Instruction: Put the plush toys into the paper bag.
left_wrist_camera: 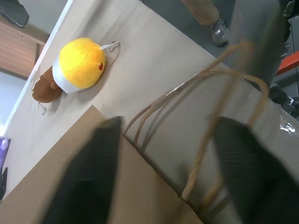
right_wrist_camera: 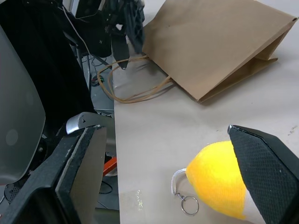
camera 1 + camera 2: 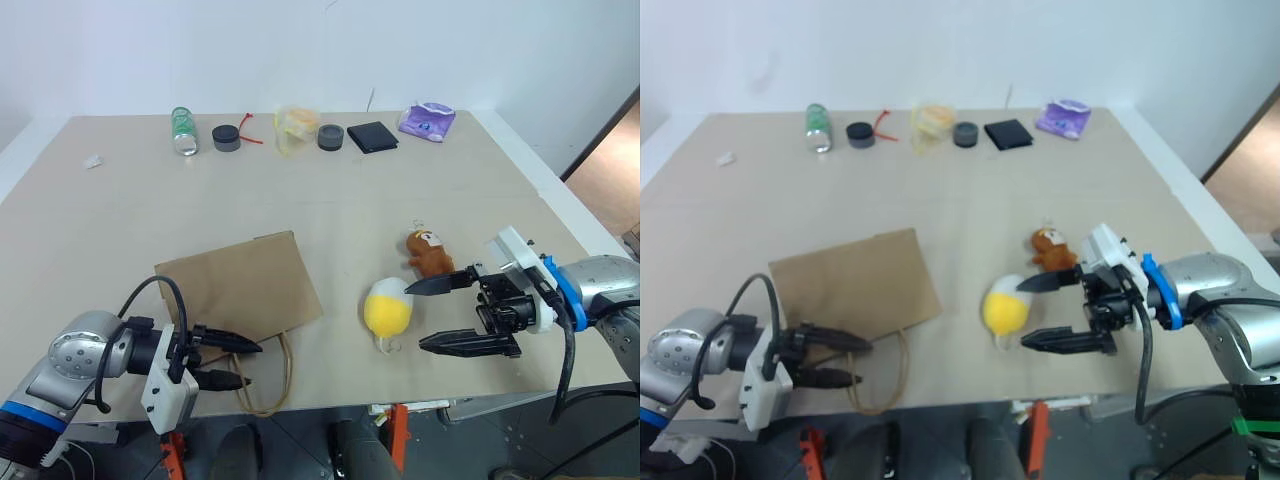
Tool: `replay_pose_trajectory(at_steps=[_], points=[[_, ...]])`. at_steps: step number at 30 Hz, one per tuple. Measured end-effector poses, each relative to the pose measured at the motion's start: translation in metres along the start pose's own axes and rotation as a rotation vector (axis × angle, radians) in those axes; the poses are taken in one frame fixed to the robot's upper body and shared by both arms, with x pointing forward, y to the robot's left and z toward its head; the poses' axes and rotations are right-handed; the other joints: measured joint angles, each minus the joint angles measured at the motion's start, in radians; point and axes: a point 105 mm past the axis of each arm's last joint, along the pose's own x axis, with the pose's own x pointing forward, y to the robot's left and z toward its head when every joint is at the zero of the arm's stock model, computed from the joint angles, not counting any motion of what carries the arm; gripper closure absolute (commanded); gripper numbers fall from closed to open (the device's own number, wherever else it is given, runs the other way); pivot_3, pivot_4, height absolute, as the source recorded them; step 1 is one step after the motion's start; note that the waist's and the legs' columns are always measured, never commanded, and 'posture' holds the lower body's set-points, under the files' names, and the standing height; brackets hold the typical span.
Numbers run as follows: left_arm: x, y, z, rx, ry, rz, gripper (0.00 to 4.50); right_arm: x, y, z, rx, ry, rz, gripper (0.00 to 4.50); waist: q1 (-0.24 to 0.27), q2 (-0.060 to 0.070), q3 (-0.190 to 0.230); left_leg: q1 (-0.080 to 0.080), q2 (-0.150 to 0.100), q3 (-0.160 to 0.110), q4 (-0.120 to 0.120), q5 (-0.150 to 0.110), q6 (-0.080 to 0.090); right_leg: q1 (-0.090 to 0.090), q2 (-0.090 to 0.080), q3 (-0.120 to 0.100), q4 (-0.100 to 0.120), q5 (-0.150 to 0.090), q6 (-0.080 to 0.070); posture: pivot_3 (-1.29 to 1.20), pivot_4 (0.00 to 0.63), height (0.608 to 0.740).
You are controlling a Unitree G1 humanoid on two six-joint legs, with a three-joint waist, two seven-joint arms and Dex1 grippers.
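The left hand [image 3: 238,362] sits half-closed around the flat paper bag's [image 3: 240,288] handles, grip uncertain; the right hand [image 3: 428,314] gapes beside the egg toy [image 3: 387,310] and bear [image 3: 428,253], both unbagged on the tabletop [image 3: 330,200].

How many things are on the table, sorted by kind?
Plush toys: 2 (yellow egg, brown bear)
Paper bag: 1
Bottle: 1
Dark round pots: 2
Black wallet: 1
Purple packet: 1
Clear wrapper: 1
Red cable tie: 1
White scrap: 1
Total: 11
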Motion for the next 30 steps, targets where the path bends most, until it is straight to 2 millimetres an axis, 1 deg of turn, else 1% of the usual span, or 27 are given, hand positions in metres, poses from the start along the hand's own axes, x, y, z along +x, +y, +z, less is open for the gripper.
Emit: replay_pose_trajectory(at_steps=[2, 7, 9, 11, 12, 13, 15, 16, 18, 19, 20, 22, 25, 26, 28, 29, 30], points=[[0.001, -0.001, -0.001, -0.002, 0.000, -0.007, 4.46, 0.000, 0.000, 0.000, -0.001, 0.000, 0.000, 0.00, 0.000, 0.000, 0.000, 0.000, 0.000, 0.000, 0.000, 0.000, 0.000, 0.000, 0.000, 0.000, 0.000, 0.000, 0.000, 0.00, 0.150, 0.740], [0.003, -0.001, -0.003, -0.015, 0.005, 0.015, 4.49, 0.000, 0.000, 0.001, -0.001, 0.000, 0.000, 0.00, 0.000, 0.000, 0.000, 0.000, 0.000, 0.000, 0.000, 0.000, 0.000, 0.000, 0.000, 0.000, 0.000, 0.000, 0.000, 0.00, 0.150, 0.740], [0.003, 0.003, -0.006, -0.058, 0.015, 0.051, 4.49, 0.000, -0.001, 0.002, -0.005, -0.002, -0.004, 0.00, 0.000, 0.000, 0.000, 0.000, 0.000, 0.000, 0.000, 0.000, 0.000, 0.000, 0.000, 0.000, 0.000, 0.000, 0.000, 0.00, 0.150, 0.740], [0.003, 0.019, -0.013, -0.160, 0.020, 0.167, 4.49, 0.002, -0.004, 0.006, -0.014, -0.030, -0.020, 0.00, 0.000, 0.000, 0.000, 0.000, 0.000, 0.000, 0.001, 0.000, 0.000, 0.000, 0.000, 0.000, 0.000, 0.000, 0.001, 0.00, 0.150, 0.740], [0.003, 0.039, -0.015, -0.220, 0.010, 0.271, 4.49, 0.005, -0.005, 0.011, -0.022, -0.057, -0.025, 0.00, 0.000, 0.000, 0.000, -0.001, 0.000, 0.000, 0.001, 0.001, 0.001, 0.000, 0.000, 0.000, 0.000, 0.001, 0.002, 0.00, 0.150, 0.740], [0.001, 0.049, -0.014, -0.232, 0.004, 0.309, 4.49, 0.007, -0.005, 0.013, -0.025, -0.065, -0.025, 0.00, 0.000, 0.000, 0.000, -0.001, 0.000, 0.000, 0.001, 0.001, 0.001, 0.000, 0.000, 0.000, 0.000, 0.001, 0.002, 0.00, 0.150, 0.740], [-0.005, 0.074, -0.011, -0.246, -0.002, 0.411, 4.49, 0.013, -0.005, 0.018, -0.034, -0.101, -0.029, 0.00, 0.000, -0.001, 0.000, -0.001, 0.000, 0.000, 0.001, 0.001, 0.001, 0.001, 0.000, 0.000, 0.000, 0.001, 0.002, 0.00, 0.150, 0.740], [-0.009, 0.085, -0.009, -0.249, -0.004, 0.461, 4.50, 0.017, -0.007, 0.021, -0.038, -0.127, -0.041, 0.40, -0.001, -0.001, 0.000, 0.000, 0.000, 0.000, 0.001, 0.001, 0.001, 0.001, 0.000, 0.000, 0.000, 0.002, 0.002, 0.00, 0.150, 0.740], [-0.011, 0.091, -0.008, -0.256, 0.003, 0.499, 4.50, 0.022, -0.011, 0.024, -0.037, -0.156, -0.066, 0.77, -0.004, 0.000, 0.000, 0.000, 0.000, 0.000, 0.001, 0.001, 0.001, 0.001, 0.001, 0.000, 0.000, 0.002, 0.002, 0.00, 0.150, 0.740], [-0.010, 0.093, -0.010, -0.273, 0.003, 0.520, 4.50, 0.027, -0.016, 0.030, -0.043, -0.186, -0.091, 1.35, -0.005, 0.000, 0.000, 0.000, 0.000, 0.000, 0.000, 0.001, 0.001, 0.001, 0.001, 0.000, 0.000, 0.002, 0.002, 0.00, 0.150, 0.740], [-0.009, 0.093, -0.010, -0.280, 0.004, 0.522, 4.50, 0.031, -0.019, 0.032, -0.045, -0.202, -0.102, 1.68, -0.004, 0.000, 0.000, 0.000, 0.000, -0.001, 0.000, 0.001, 0.001, 0.000, 0.002, 0.000, 0.000, 0.002, 0.002, 0.00, 0.150, 0.740], [-0.008, 0.092, -0.012, -0.297, 0.014, 0.535, 4.50, 0.047, -0.027, 0.037, -0.040, -0.245, -0.143, 2.69, -0.004, -0.001, -0.001, 0.000, 0.001, -0.002, 0.000, 0.001, 0.001, 0.001, 0.004, 0.000, 0.000, 0.002, 0.002, 0.00, 0.150, 0.740], [-0.005, 0.094, -0.011, -0.306, 0.005, 0.563, 4.50, 0.071, -0.034, 0.032, -0.009, -0.254, -0.172, 4.12, -0.003, -0.001, 0.000, -0.001, 0.001, -0.002, 0.000, 0.001, 0.002, 0.000, 0.004, 0.001, 0.000, 0.002, 0.002, 0.00, 0.150, 0.740], [-0.006, 0.094, -0.012, -0.307, 0.010, 0.574, 4.50, 0.080, -0.037, 0.033, 0.001, -0.271, -0.182, 4.45, -0.003, -0.001, 0.000, -0.001, 0.001, -0.002, 0.000, 0.001, 0.002, 0.000, 0.004, 0.001, 0.000, 0.002, 0.002, 0.00, 0.150, 0.740], [-0.006, 0.096, -0.013, -0.307, 0.018, 0.588, 4.50, 0.096, -0.040, 0.032, 0.020, -0.290, -0.194, 4.45, -0.003, -0.001, -0.001, -0.001, 0.001, -0.002, 0.000, 0.001, 0.002, 0.000, 0.004, 0.001, 0.000, 0.002, 0.002, 0.00, 0.150, 0.740], [-0.006, 0.097, -0.013, -0.308, 0.017, 0.607, 4.50, 0.109, -0.043, 0.029, 0.044, -0.300, -0.202, 4.45, -0.003, -0.001, -0.001, -0.001, 0.001, -0.002, 0.000, 0.001, 0.002, 0.000, 0.004, 0.001, 0.000, 0.002, 0.002, 0.00, 0.150, 0.740], [-0.006, 0.098, -0.013, -0.308, 0.014, 0.613, 4.50, 0.116, -0.045, 0.027, 0.057, -0.302, -0.207, 4.45, -0.003, -0.001, -0.001, -0.002, 0.001, -0.002, 0.000, 0.001, 0.002, 0.000, 0.004, 0.001, 0.000, 0.002, 0.002, 0.00, 0.150, 0.740]])
